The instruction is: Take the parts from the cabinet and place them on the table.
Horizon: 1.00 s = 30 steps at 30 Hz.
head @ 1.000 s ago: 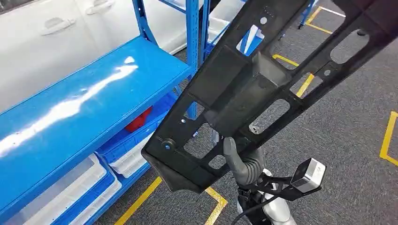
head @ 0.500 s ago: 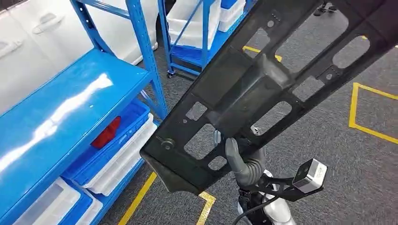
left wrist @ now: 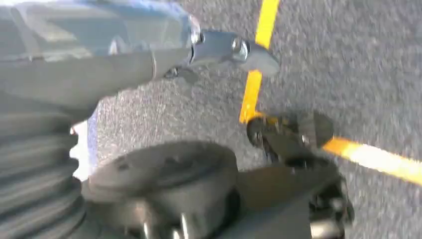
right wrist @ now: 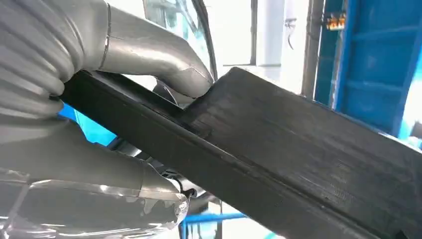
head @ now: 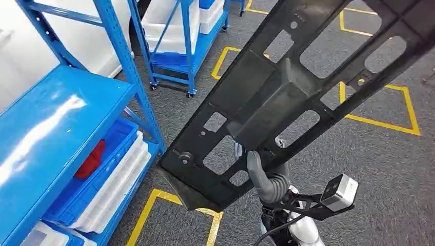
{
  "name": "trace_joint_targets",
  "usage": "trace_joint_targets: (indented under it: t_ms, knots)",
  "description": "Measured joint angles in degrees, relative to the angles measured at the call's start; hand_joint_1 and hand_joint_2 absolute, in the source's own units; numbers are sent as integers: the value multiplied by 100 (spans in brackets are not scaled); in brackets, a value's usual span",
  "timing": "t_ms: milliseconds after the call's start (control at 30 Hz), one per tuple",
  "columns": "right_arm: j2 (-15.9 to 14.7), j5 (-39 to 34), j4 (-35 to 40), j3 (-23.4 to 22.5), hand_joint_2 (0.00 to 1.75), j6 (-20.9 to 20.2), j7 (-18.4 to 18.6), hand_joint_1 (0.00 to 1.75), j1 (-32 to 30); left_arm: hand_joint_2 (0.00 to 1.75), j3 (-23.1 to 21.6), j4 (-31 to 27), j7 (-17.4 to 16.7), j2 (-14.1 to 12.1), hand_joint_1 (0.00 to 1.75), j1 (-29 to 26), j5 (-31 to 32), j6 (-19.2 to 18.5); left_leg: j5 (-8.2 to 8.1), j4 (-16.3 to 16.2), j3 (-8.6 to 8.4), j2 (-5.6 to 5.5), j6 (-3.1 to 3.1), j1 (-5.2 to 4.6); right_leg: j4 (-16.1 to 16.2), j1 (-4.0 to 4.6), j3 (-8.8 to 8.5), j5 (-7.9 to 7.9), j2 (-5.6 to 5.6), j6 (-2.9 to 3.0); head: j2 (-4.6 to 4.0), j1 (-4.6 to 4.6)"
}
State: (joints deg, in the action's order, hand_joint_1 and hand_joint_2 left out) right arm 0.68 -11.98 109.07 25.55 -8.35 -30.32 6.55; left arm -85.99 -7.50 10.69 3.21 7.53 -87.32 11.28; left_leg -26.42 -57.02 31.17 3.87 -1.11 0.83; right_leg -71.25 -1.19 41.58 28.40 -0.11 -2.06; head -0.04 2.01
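A long black plastic part (head: 287,97) with several cutouts slants across the head view, from lower middle to upper right. My right hand (head: 267,179) grips it from beneath near its lower end. In the right wrist view the grey thumb (right wrist: 149,55) presses on one face of the black part (right wrist: 298,159) and the fingers lie under it. My left hand (left wrist: 89,64) hangs over the grey carpet, thumb stretched out, nothing in it; that picture is blurred.
The blue cabinet shelf (head: 56,118) stands at my left, with a blue bin holding a red thing (head: 90,161) and white bins (head: 115,184) below. A second blue rack (head: 174,56) stands farther back. Yellow tape (head: 379,123) marks the carpet.
The whole picture has shifted: the blue shelf has slid left and more carpet and tape show, so the camera has turned. The part stays in my right hand as before.
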Motion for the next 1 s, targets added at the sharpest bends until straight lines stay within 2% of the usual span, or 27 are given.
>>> trace_joint_targets:
  t_ms: [33, 67, 100, 133, 233, 267, 300, 333, 367, 400, 433, 467, 500, 533, 567, 600, 633, 667, 733, 767, 800, 833, 867, 900, 933, 967, 1000]
  knots:
    - [-2, 0, 2, 0, 175, 0, 0, 175, 0, 175, 0, 0, -2, 0, 0, 7, -2, 0, -17, -7, -16, 64, 14, 0, 559, -4, -306, -241, -96, 7, 0, 0]
    - [-2, 0, 2, 0, 175, 0, 0, 175, 1, 175, 0, 0, -2, 2, 0, 12, -7, 0, -39, -18, -37, 122, 43, -7, 1097, 4, -618, -416, -297, 26, 0, -2]
    - [0, 0, 2, 0, 175, -2, -2, 175, 5, 175, 0, 0, -2, 0, 0, 14, -15, 2, -74, -34, -40, 169, 91, -60, 1273, 83, -703, -330, -458, 76, 0, -2]
    - [-2, 2, 2, 0, 175, -7, -11, 175, -5, 175, 0, 0, -4, 0, 0, 13, -17, 2, -84, -37, -51, 221, 118, -61, 1290, 73, -676, -367, -361, 132, 0, 0]
    - [-15, -18, 2, -9, 175, -9, -46, 175, -39, 175, 0, 0, -4, 4, 0, 24, -22, 4, -102, -12, -109, 393, 220, -57, 1306, 93, -646, -370, -160, 229, 0, 0]
    - [-15, -22, 2, -9, 175, -13, -59, 175, -65, 175, 0, 0, 0, 7, 0, 40, -24, 4, -161, -61, -95, 165, 272, -11, 1338, 33, -674, -402, -102, 270, 0, 2]
    - [-17, -33, 0, -13, 175, -22, -81, 175, -57, 175, 0, 0, 2, 7, 0, 48, -24, 4, -333, -257, -16, -141, 278, -9, 1346, 28, -673, -410, -47, 297, 0, 0]
    - [-15, -35, -2, -13, 175, -33, -90, 175, -56, 175, 0, 0, 0, 7, 0, 40, -24, 2, -586, -671, 167, -265, 279, 0, 1345, 31, -665, -419, 3, 326, 0, 0]
    - [-17, -35, -9, -13, 175, -48, -101, 175, -58, 175, 0, 0, 0, 7, 0, 18, -26, 2, -822, -1174, 401, -316, 283, -3, 1345, 41, -659, -421, 80, 337, 0, 0]
    - [-17, -35, -24, -13, 175, -57, -101, 175, -62, 175, 0, 0, 0, 7, 0, 0, -31, 2, -972, -1604, 609, -332, 285, -5, 1341, 53, -653, -423, 165, 343, 0, 2]
    - [-17, -37, -44, -13, 175, -61, -101, 175, -73, 175, 0, 0, 2, 7, 0, -19, -31, 0, -985, -1849, 740, -333, 283, -5, 1337, 61, -652, -424, 254, 344, 0, 0]
    - [-22, -37, -59, -13, 175, -66, -101, 175, -83, 175, 0, 0, 11, 7, 0, -11, -31, 0, -865, -1794, 732, -336, 273, -6, 1332, 64, -655, -425, 340, 343, 0, 0]
    - [-22, -37, -68, -13, 175, -70, -101, 175, -84, 175, 0, 0, 7, 7, 0, -2, -31, 0, -635, -1494, 607, -344, 256, -6, 1320, 64, -655, -426, 429, 341, 0, 0]
    - [-22, -37, -68, -13, 175, -74, -101, 175, -83, 175, 0, 0, 9, 7, 0, -1, -31, 0, -364, -1049, 411, -400, 238, -3, 1305, 63, -656, -426, 513, 335, 0, 0]
    - [-22, -37, -68, -15, 175, -79, -107, 175, -83, 175, 0, 0, 9, 7, 0, -2, -31, 0, -111, -555, 190, -570, 212, -1, 1289, 61, -656, -425, 597, 321, 0, 0]
    - [-22, -37, -70, -17, 175, -81, -109, 175, -78, 175, 0, 0, 9, 0, 0, -13, -31, 0, -49, -247, 96, -891, 185, 10, 1262, 68, -631, -419, 651, 294, -2, 0]
    - [-22, -37, -77, -17, 175, -87, -109, 175, -68, 175, 0, 2, 9, -4, 0, -13, -33, 0, -113, -109, 36, -901, 181, 37, 1224, 79, -583, -422, 742, 250, 0, 0]
    - [-22, -37, -79, -17, 175, -92, -111, 175, -73, 175, 0, 2, 6, -4, 0, -16, -31, 0, -106, -138, 58, -855, 171, 3, 1233, 49, -559, -444, 797, 208, 0, -2]
    - [-26, -37, -81, -24, 175, -98, -111, 175, -93, 175, 0, 0, 7, -4, 0, -6, -31, -2, -85, -133, 28, -728, 104, -22, 1275, 36, -532, -485, 945, 110, 0, 0]
    - [-31, -37, -81, -35, 175, -98, -114, 175, -100, 175, 0, 0, 7, 2, 0, 8, -31, -2, -36, -53, 9, -631, 41, 50, 1217, 23, -522, -458, 844, 102, 0, 0]
    - [-31, -37, -79, -48, 175, -101, -118, 175, -102, 175, 0, 0, 9, 2, 0, 21, -33, -2, -24, -33, -9, -558, 23, 25, 1083, 70, -453, -360, 420, 86, 0, -2]
    - [-37, -37, -81, -48, 175, -103, -122, 175, -98, 175, 0, 0, 18, 2, 0, 24, -33, 0, -25, -34, -7, -480, -2, 11, 770, 71, -292, -152, 202, 75, 0, -2]
    - [-37, -37, -83, -48, 175, -114, -129, 175, -99, 175, 0, 0, 18, 2, 0, 5, -39, 0, -31, -40, -4, -401, -11, -10, 341, 58, -83, 67, 101, 60, 0, -2]
    - [-39, -37, -96, -46, 175, -122, -140, 175, -108, 175, 0, 0, 15, 2, 0, -16, -50, 0, -39, -42, -2, -298, -21, -26, -115, 42, 139, 254, 65, 47, 0, -2]
    - [-42, -37, -109, -48, 175, -122, -151, 175, -119, 175, 0, 0, 15, 2, 0, -31, -61, 0, -47, -45, 2, -199, -26, -35, -428, 38, 290, 335, 50, 40, 0, -2]
    - [-44, -39, -127, -48, 175, -127, -159, 175, -131, 175, 0, 0, 15, 2, 0, -32, -66, 0, -55, -46, 0, -107, -23, -39, -444, 38, 295, 274, 39, 40, 0, -2]
    - [-48, -42, -136, -48, 175, -140, -162, 175, -138, 175, 0, 0, 15, 2, 0, -23, -70, 0, -66, -47, -5, -30, -15, -44, -199, 39, 155, 109, 24, 45, 0, -2]
